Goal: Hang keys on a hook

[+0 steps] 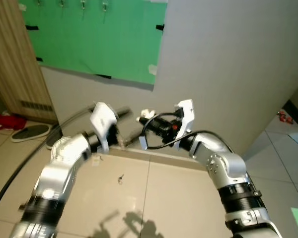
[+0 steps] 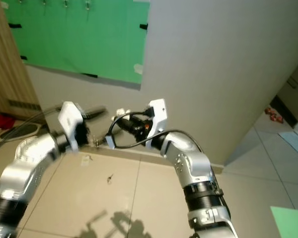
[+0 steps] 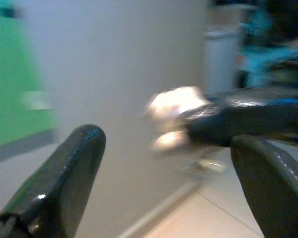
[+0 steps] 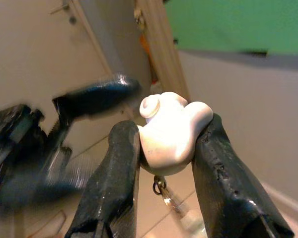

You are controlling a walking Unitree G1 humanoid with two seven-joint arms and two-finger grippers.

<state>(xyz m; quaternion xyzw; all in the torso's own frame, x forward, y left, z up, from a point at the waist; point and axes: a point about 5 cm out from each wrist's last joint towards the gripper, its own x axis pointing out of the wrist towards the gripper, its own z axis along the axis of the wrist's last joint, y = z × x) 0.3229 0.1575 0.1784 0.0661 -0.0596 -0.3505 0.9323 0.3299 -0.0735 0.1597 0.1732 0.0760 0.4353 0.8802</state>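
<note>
My right gripper (image 4: 164, 144) is shut on a white rounded key charm (image 4: 171, 129), raised in front of the grey wall (image 1: 223, 64). A key ring with blurred keys (image 4: 161, 187) dangles beneath the charm. In the head view the charm (image 1: 146, 115) sits at the right gripper's tip (image 1: 144, 120). My left gripper (image 3: 169, 141) is open, its blurred fingers (image 1: 121, 113) just left of the charm and apart from it. A green board (image 1: 94, 39) hangs on the wall up and to the left, with several small metal hooks (image 1: 82, 5) along its top edge.
Small metal bits lie on the tile floor (image 1: 120, 178) below the arms. A black cable (image 1: 20, 163) curves through the air at left, beside a grey slipper (image 1: 30, 132) and a wooden door panel (image 1: 10, 59). The wall's corner runs down to the right.
</note>
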